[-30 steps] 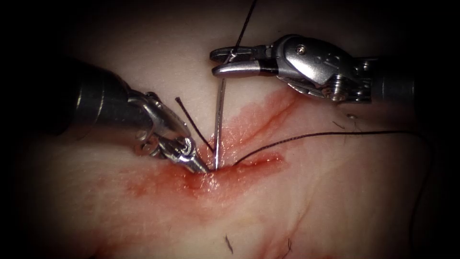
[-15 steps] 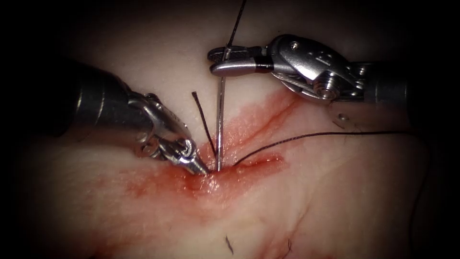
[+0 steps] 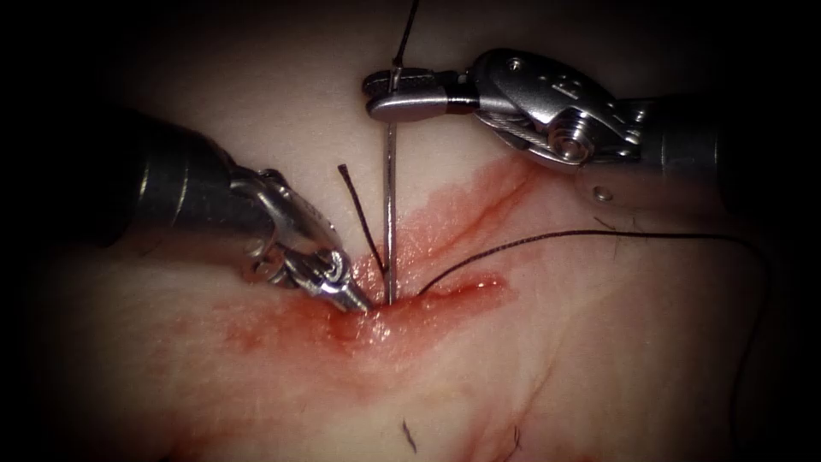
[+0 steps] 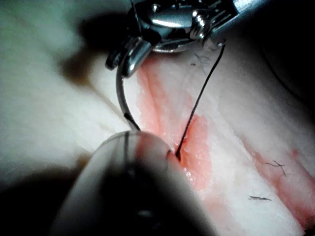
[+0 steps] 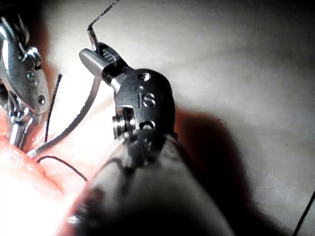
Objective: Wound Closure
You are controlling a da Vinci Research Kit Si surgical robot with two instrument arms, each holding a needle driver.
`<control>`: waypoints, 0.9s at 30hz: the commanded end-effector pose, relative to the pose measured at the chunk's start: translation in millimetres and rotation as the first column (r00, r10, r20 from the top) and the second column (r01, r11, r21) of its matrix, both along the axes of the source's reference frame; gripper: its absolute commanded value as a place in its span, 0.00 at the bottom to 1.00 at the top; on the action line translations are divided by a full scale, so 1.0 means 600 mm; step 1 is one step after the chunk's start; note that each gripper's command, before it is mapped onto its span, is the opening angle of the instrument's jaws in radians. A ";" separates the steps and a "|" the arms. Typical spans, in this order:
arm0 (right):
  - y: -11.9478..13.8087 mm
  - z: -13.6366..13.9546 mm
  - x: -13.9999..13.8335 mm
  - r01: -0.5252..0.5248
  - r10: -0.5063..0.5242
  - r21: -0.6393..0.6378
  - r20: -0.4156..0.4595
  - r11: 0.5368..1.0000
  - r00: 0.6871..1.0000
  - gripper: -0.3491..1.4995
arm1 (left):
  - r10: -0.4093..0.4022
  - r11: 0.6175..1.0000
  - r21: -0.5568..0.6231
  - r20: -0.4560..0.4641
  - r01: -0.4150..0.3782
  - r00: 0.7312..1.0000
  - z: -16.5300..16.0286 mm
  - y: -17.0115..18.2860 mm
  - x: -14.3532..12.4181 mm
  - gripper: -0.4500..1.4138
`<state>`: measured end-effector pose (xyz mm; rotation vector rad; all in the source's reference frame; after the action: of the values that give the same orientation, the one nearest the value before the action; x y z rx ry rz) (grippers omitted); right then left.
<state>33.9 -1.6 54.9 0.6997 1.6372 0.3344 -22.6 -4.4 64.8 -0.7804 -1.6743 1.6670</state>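
Note:
The tissue [image 3: 530, 368] has a red, wet cut [image 3: 402, 299] at its middle. The curved needle [image 3: 390, 197] stands nearly upright, its point down in the cut. My right tool [image 3: 373, 92] is shut on the needle close to its tail, above the cut. It is seen again with its jaws closed on the needle [image 5: 83, 118] in the right wrist view [image 5: 96, 56]. Thread [image 3: 407, 32] runs up from the tail. My left tool [image 3: 361, 303] has its jaws shut, the tip pressing on the cut's left edge just beside the needle's point. I cannot tell whether it pinches tissue.
A long strand of thread [image 3: 581, 237] leaves the cut and arcs off to the right. A short cut end of thread [image 3: 359, 214] sticks up just left of the needle. Small thread scraps [image 3: 409, 435] lie on the near tissue. Red fluid [image 3: 282, 325] spreads along the cut.
My right tool has risen and shifted slightly left with the needle's tail, standing the needle more upright. The needle's point and my left tool stay at the cut.

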 end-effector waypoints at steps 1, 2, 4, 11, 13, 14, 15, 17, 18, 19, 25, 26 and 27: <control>0.0010 0.0002 0.0019 -0.001 0.001 0.005 -0.002 1.000 1.000 0.00 | 0.000 1.000 -0.001 0.000 0.000 1.000 0.0008 0.0001 -0.0009 0.00; 0.0009 0.0002 0.0020 -0.001 0.001 0.010 -0.003 1.000 1.000 0.00 | 0.001 1.000 -0.001 0.000 -0.001 1.000 0.0008 0.0001 -0.0009 0.00; 0.0007 0.0002 0.0020 0.001 -0.001 0.015 -0.002 1.000 1.000 0.00 | 0.002 1.000 -0.001 0.001 -0.002 1.000 0.0008 0.0001 -0.0008 0.00; 0.0008 0.0005 0.0018 0.009 -0.010 0.072 0.008 0.997 1.000 0.00 | 0.003 1.000 -0.001 0.001 -0.003 1.000 0.0008 0.0001 -0.0008 0.00; 0.0008 0.0005 0.0018 0.012 -0.012 0.084 0.009 0.996 1.000 0.00 | 0.004 1.000 -0.001 0.001 -0.004 1.000 0.0008 0.0001 -0.0008 0.00; 0.0008 0.0005 0.0018 0.013 -0.014 0.089 0.010 0.996 1.000 0.00 | 0.004 1.000 -0.001 0.001 -0.004 1.000 0.0008 0.0001 -0.0008 0.00; 0.0008 0.0005 0.0018 0.014 -0.015 0.095 0.011 0.995 1.000 0.00 | 0.004 1.000 -0.001 0.001 -0.004 1.000 0.0008 0.0001 -0.0008 0.00; 0.0007 0.0006 0.0017 0.017 -0.018 0.112 0.014 0.994 1.000 0.00 | 0.004 1.000 -0.001 0.002 -0.004 1.000 0.0008 0.0001 -0.0008 0.00; 0.0007 0.0006 0.0017 0.018 -0.020 0.117 0.014 0.993 1.000 0.00 | 0.004 1.000 -0.001 0.002 -0.004 1.000 0.0008 0.0001 -0.0008 0.00; 0.0007 0.0006 0.0017 0.022 -0.024 0.123 0.014 0.992 1.000 0.00 | 0.004 1.000 -0.001 0.002 -0.004 1.000 0.0008 0.0001 -0.0008 0.00; 0.0005 0.0008 0.0017 0.027 -0.031 0.167 0.022 0.986 0.999 0.00 | 0.005 1.000 0.000 0.002 -0.005 1.000 0.0008 0.0001 -0.0008 0.00; 0.0004 0.0008 0.0017 0.029 -0.033 0.178 0.023 0.984 0.999 0.00 | 0.006 1.000 0.000 0.002 -0.006 1.000 0.0008 0.0001 -0.0008 0.00; 0.0004 0.0008 0.0017 0.029 -0.034 0.184 0.024 0.983 0.999 0.00 | 0.006 1.000 0.000 0.002 -0.006 1.000 0.0008 0.0001 -0.0008 0.00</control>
<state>34.1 -1.8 55.4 0.8559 1.5782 0.4779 -22.6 -4.4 64.8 -0.7778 -1.6796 1.6703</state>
